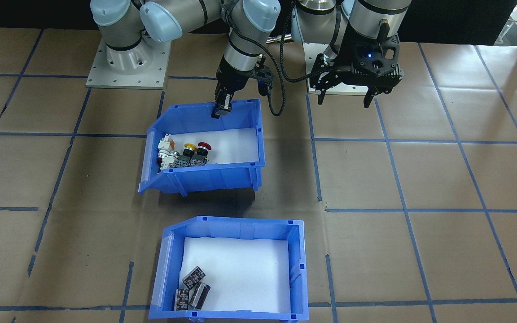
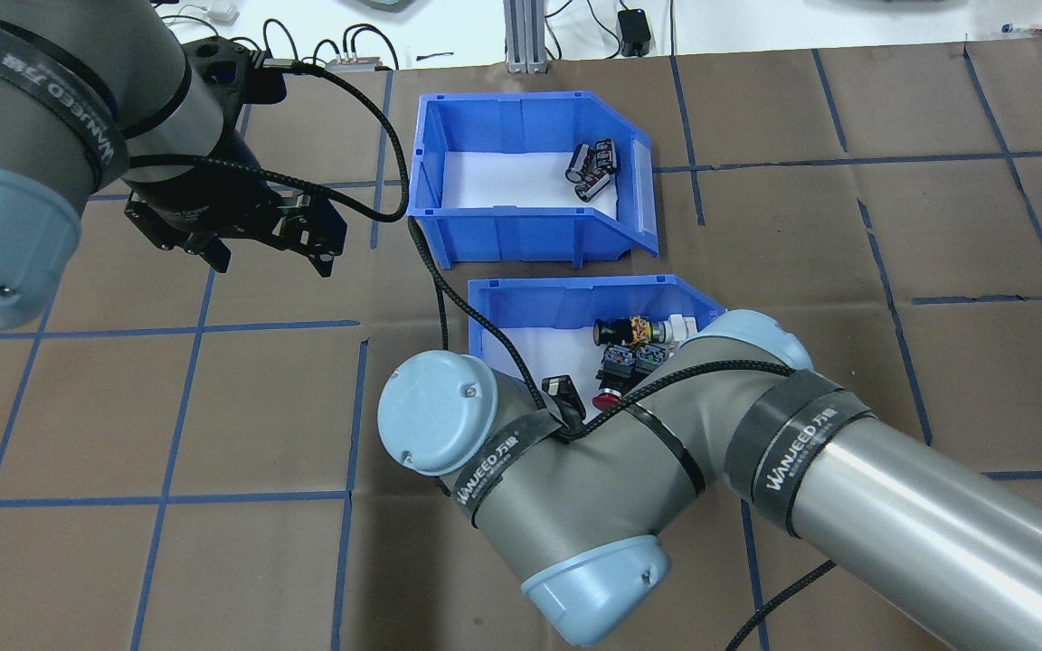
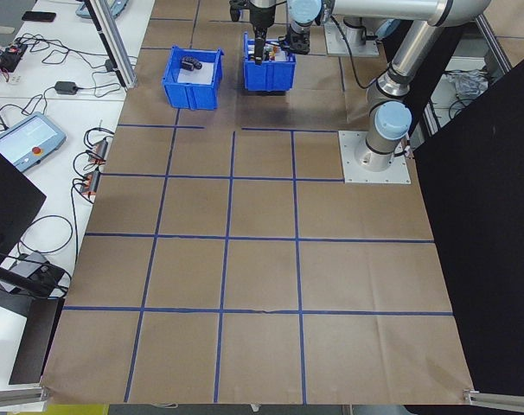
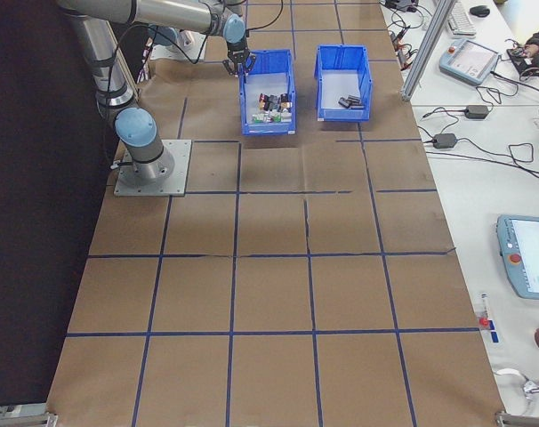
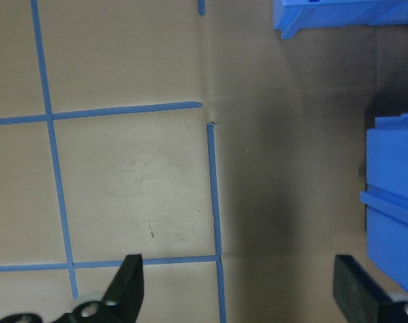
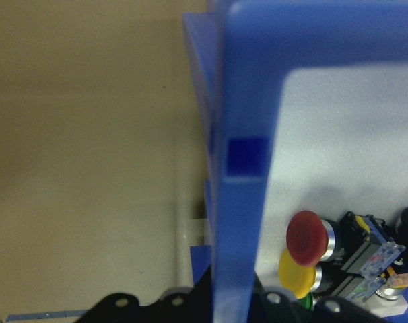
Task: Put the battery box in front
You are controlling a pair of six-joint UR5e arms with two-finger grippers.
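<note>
Lying well apart from the right gripper, the battery box.

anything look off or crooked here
Yes: the switch bin sits askew and tilted, one end raised off the table, because the right claw is shut on its back wall. The battery box sits flat and square. Nothing has spilled. The left claw hangs open and empty.

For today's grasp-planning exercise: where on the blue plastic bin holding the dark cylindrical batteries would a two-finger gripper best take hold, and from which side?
Probably the tall, straight wall of the blue plastic battery bin opposite its sloped cut-away opening, pinched from above. That rim is thin and level, and the dark cylindrical batteries lie at the far end, clear of the fingers.
</note>
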